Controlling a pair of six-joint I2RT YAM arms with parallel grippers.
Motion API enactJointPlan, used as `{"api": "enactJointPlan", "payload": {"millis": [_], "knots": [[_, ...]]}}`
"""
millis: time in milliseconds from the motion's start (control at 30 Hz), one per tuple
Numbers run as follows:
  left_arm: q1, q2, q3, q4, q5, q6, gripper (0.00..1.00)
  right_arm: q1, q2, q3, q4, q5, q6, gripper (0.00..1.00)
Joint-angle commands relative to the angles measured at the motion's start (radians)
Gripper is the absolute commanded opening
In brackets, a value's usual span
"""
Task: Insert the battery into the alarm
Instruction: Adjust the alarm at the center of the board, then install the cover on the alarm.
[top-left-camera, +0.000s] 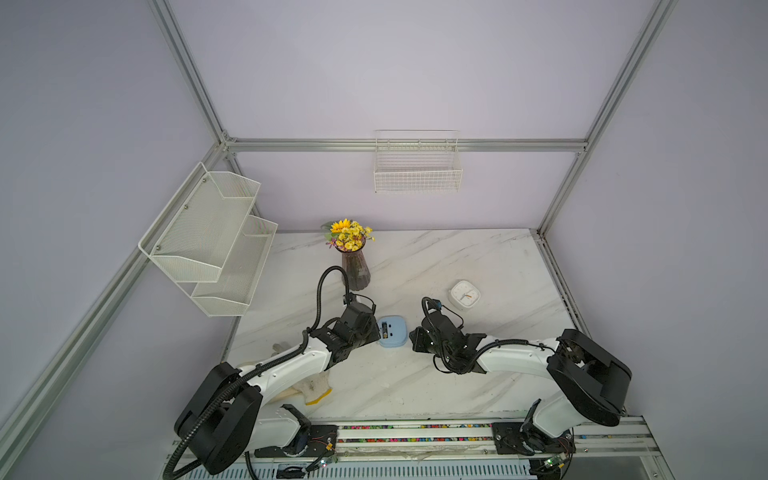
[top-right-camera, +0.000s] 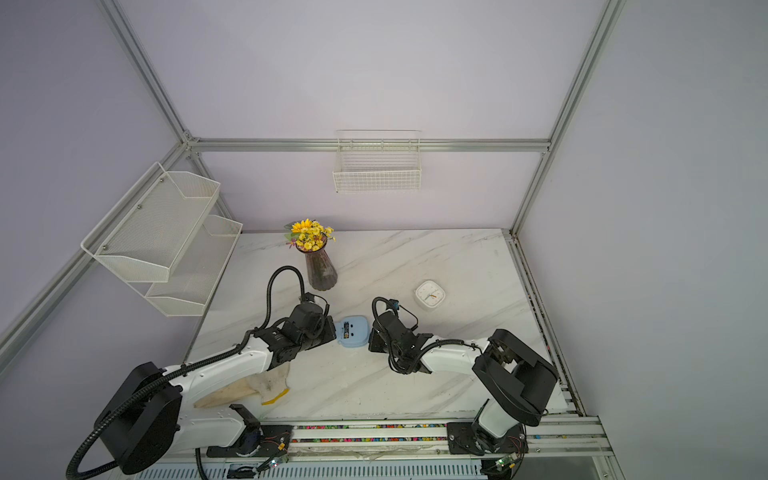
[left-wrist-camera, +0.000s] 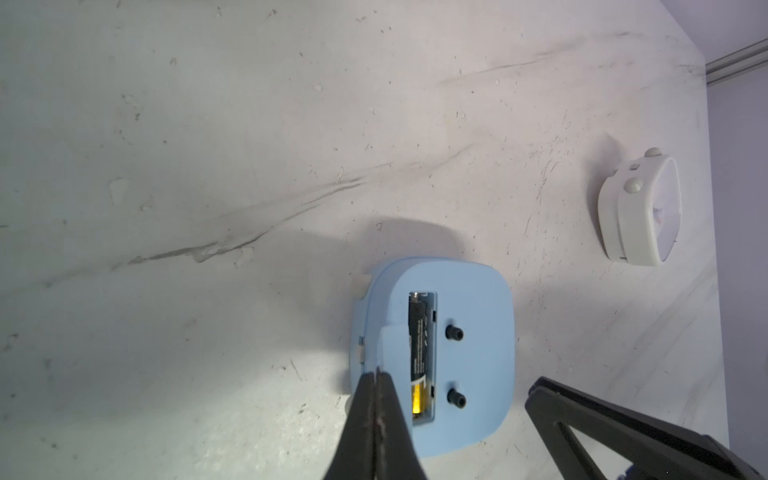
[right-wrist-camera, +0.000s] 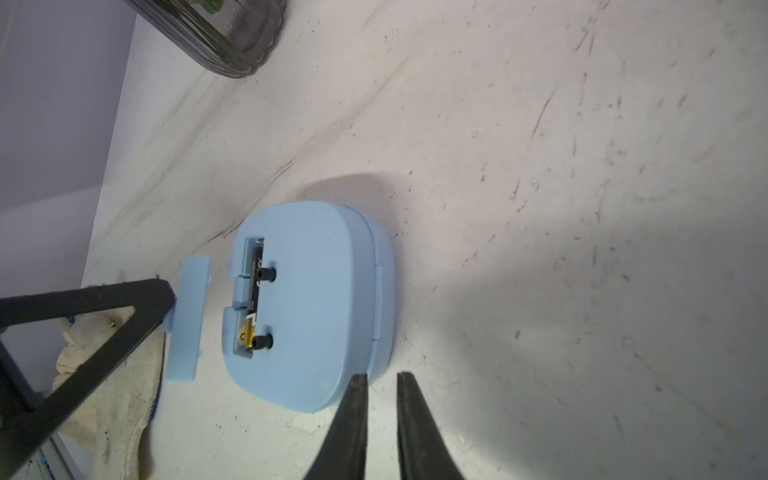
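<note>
Scuffed marble tabletop (top-left-camera: 457, 257), lilac walls (top-left-camera: 374, 75). Low over it, left gripper (left-wrist-camera: 376, 372) pinching the blue cover (right-wrist-camera: 189, 316) beside the alarm (right-wrist-camera: 320, 299); right gripper (right-wrist-camera: 381, 376) opposite, slightly spread.

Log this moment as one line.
black battery: in light-blue plastic alarm clock | left claw: shut on blue compartment cover | right claw: open

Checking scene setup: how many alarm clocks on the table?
2. Blue rounded plastic alarm clock, back up, centre; white square alarm clock farther back, to its right. None seem hidden.
</note>
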Motion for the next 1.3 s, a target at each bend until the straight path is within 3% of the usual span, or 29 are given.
{"api": "enactJointPlan", "payload": {"millis": [0,467,1267], "knots": [[-0.009,-0.019,-0.008,0.069,-0.047,-0.041,0.00,-0.004,0.009,0.019,0.002,0.026,-0.011,0.18],[-0.030,0.111,0.074,0.091,-0.027,0.023,0.00,-0.021,0.031,0.031,0.001,0.043,0.000,0.19],[-0.036,0.166,0.076,0.113,-0.040,0.113,0.00,-0.026,0.055,0.053,-0.013,0.040,0.004,0.19]]}}
